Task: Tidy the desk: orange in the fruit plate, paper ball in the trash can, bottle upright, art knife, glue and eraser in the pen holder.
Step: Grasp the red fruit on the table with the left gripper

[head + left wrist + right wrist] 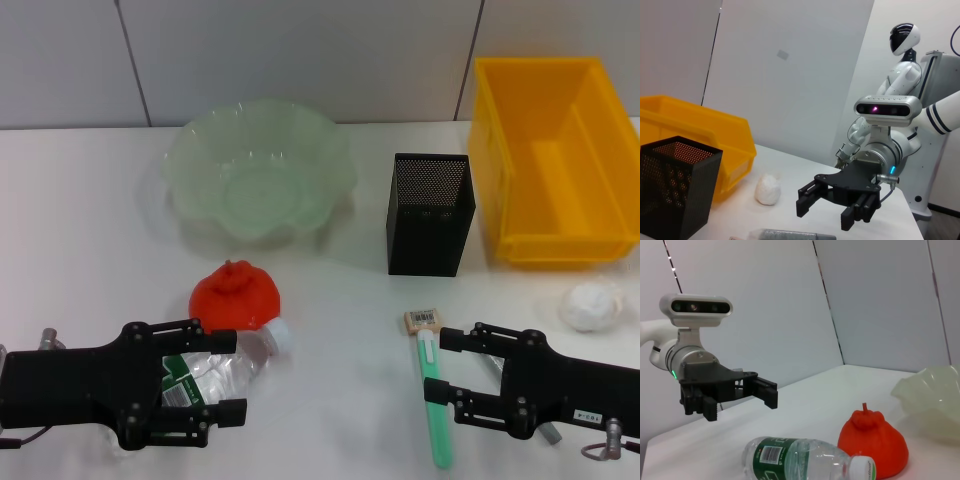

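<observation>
the bottle (225, 367) lies on its side at the near left of the table (80, 230), directly under the left gripper (215, 377). its long axis runs from near left to far right, with the white cap pointing right and slightly away, toward the middle of the table, and the green-labelled body tucked beneath the claw. the orange (236, 294) sits just beyond it, touching or almost touching the bottle near its neck. the left gripper hovers with its fingers spread, one on either side of the bottle's body, pinching nothing; in the right wrist view it hangs clear above the table, behind the bottle. this arm is plainly the nearer one for the bottle, and to stand it up the claw probably needs to close across the body, square to the long axis.

the right gripper (450, 368) rests low at the near right, also spread and empty, beside a green-handled tool (432, 400) that lies pointing away toward the eraser (424, 320). the paper ball (591, 305) sits just right of it, in front of the trash can (540, 140). the pen holder (429, 214) and fruit plate (262, 170) stand farther back.
</observation>
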Motion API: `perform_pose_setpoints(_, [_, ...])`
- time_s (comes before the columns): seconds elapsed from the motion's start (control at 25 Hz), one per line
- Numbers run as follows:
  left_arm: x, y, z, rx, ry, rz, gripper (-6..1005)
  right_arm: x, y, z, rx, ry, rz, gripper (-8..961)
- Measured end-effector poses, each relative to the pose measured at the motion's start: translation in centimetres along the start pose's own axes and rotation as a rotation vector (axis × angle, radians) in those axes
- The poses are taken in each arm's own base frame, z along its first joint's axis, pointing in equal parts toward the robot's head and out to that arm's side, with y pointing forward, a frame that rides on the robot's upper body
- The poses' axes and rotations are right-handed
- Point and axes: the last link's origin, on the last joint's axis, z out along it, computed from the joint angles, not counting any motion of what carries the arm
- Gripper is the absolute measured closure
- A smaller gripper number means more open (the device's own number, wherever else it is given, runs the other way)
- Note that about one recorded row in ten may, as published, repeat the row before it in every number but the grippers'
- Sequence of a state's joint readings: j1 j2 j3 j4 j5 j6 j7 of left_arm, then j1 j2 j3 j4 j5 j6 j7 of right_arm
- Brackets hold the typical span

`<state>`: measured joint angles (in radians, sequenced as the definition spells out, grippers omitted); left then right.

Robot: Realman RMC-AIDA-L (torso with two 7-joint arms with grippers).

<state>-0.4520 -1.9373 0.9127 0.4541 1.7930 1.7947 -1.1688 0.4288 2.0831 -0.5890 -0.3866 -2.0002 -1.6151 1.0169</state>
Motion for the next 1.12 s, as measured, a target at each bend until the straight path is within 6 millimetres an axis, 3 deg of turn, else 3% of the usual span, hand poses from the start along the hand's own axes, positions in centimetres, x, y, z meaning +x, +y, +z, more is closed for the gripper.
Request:
perform_pose_setpoints(0.48, [0.0,0.0,0.0,0.001,0.002,0.000,195,-0.1,0.0,0.1,-0.004,-0.002,-0.003,258])
perform_pose_setpoints(0.68, [1.5,-0.2,-0.1,0.025,0.114,0.029,195,-0.1,-0.1,0.1,-0.002,-0.001,-0.004,258])
perform_pose_setpoints(0.88, [3.7,-2.0,1.0,0.125,0.177,0.099,195,-0.2,-0.2,0.1,0.002,-0.005,-0.005,258])
perform_pose_setpoints(1.12, [4.0,-5.3,3.1,0.267,0.041,0.115,196,-0.3,-0.3,0.1,0.007,-0.012,-0.015,257])
